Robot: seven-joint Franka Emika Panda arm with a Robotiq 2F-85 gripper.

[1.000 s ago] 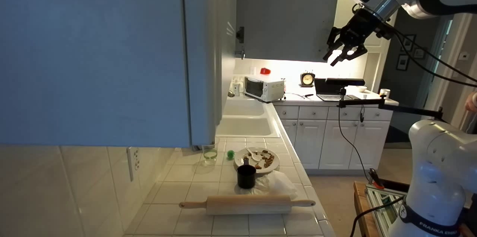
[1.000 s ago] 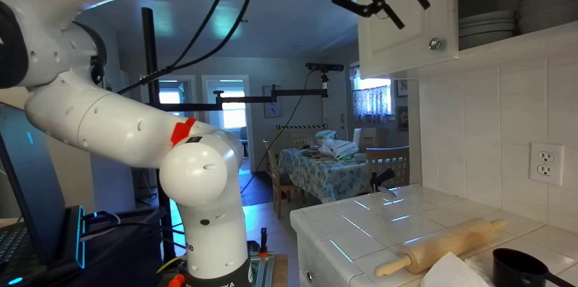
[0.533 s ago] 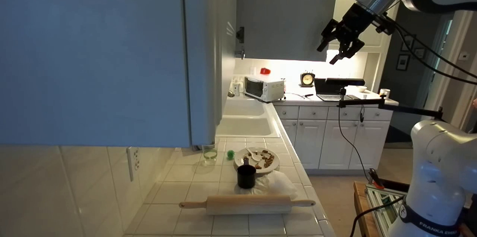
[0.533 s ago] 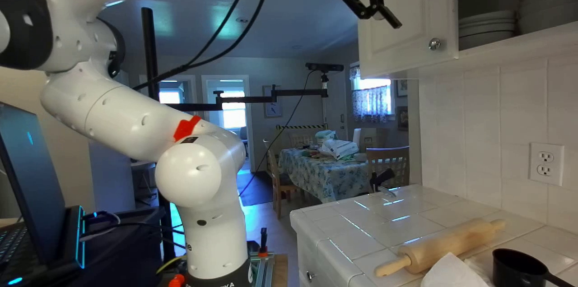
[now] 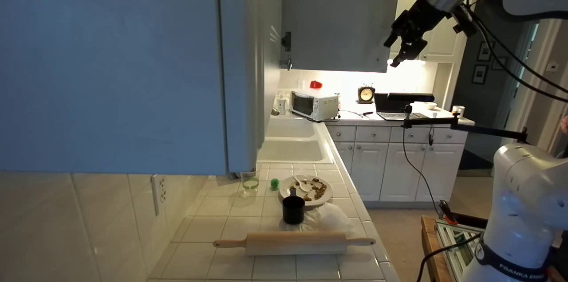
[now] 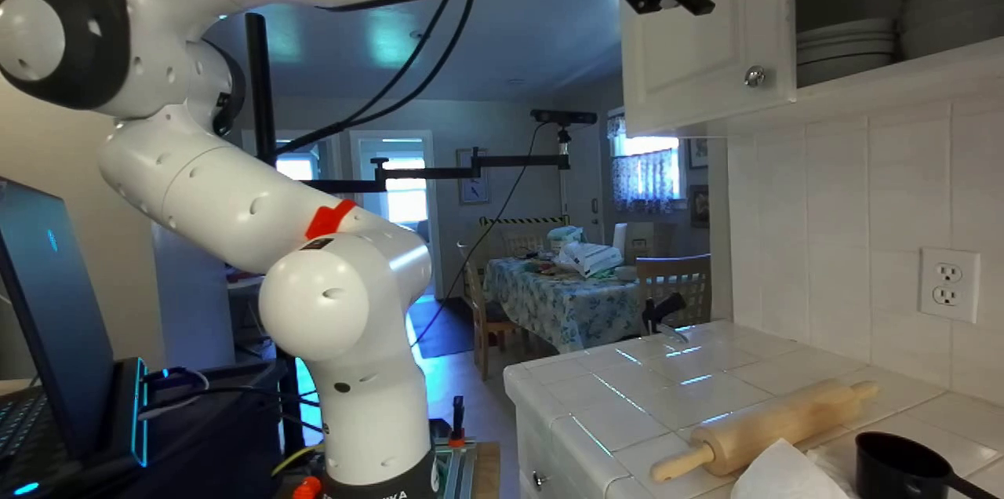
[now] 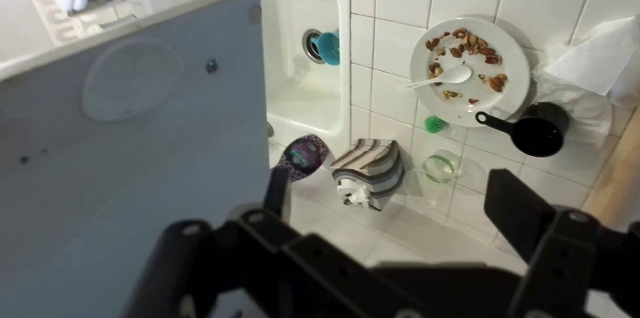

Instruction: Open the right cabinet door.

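Black band (image 5: 510,266) lettered "FRANKA", remaining letters unclear, right cabinet door (image 5: 341,16) standing open, top cut off, end effector (image 7: 390,193) spread wide.

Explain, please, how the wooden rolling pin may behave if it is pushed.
The rolling pin would probably roll, since it is round and lies on the flat tiled counter. It should be stiff rather than floppy, as it looks thick and wooden.

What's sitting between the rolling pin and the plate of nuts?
A black cup and some crumpled whitish wrapping are between the rolling pin and the plate. It shows in an exterior view and the wrist view.
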